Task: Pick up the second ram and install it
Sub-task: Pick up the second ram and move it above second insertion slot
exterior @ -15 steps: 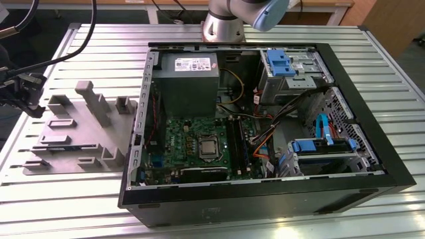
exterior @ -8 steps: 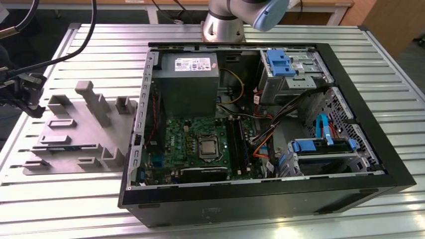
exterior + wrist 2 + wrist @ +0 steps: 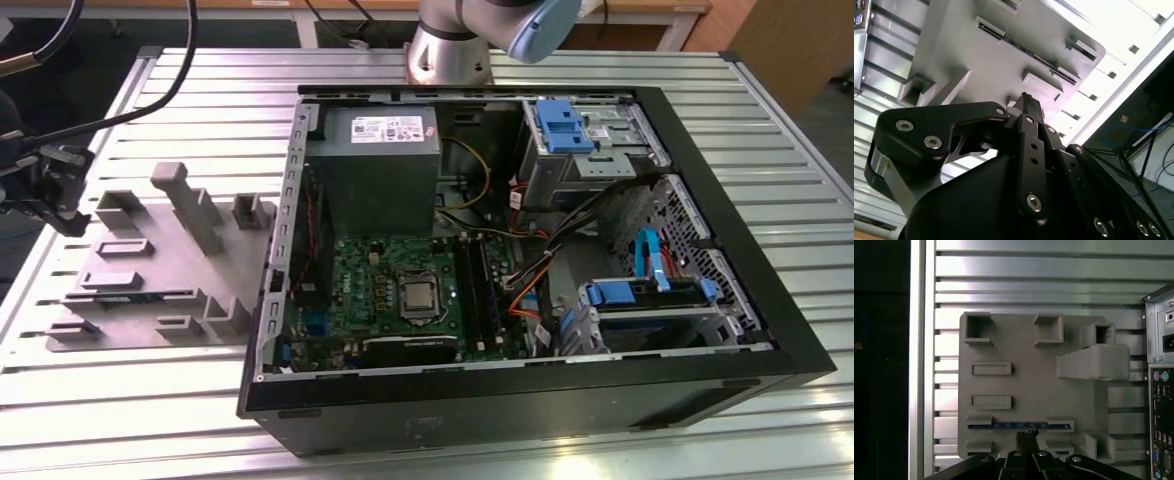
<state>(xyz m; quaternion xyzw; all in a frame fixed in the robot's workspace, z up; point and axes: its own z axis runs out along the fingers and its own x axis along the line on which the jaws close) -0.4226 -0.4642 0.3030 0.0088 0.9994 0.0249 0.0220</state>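
Note:
The second ram (image 3: 1019, 426) is a thin blue-green stick lying on edge in a slot of the grey holder block (image 3: 1029, 385). In the exterior view the ram (image 3: 134, 296) sits near the front of that block, at the exterior view's left of the computer case. In the second wrist view it shows as a dark strip (image 3: 1040, 61). My gripper (image 3: 1027, 433) hangs well above the block, its black fingertips pressed together over the ram's middle with nothing between them. The same fingertips (image 3: 1026, 101) point at the block in the second wrist view.
The open computer case (image 3: 747, 300) holds the green motherboard (image 3: 387, 280), a grey power-supply box (image 3: 380, 140) and blue drive brackets (image 3: 558, 125). Its rear panel with ports (image 3: 1160, 405) borders the block. The slatted metal table (image 3: 160, 400) carries everything. Black cables and a mount (image 3: 47, 175) stand at the exterior view's left.

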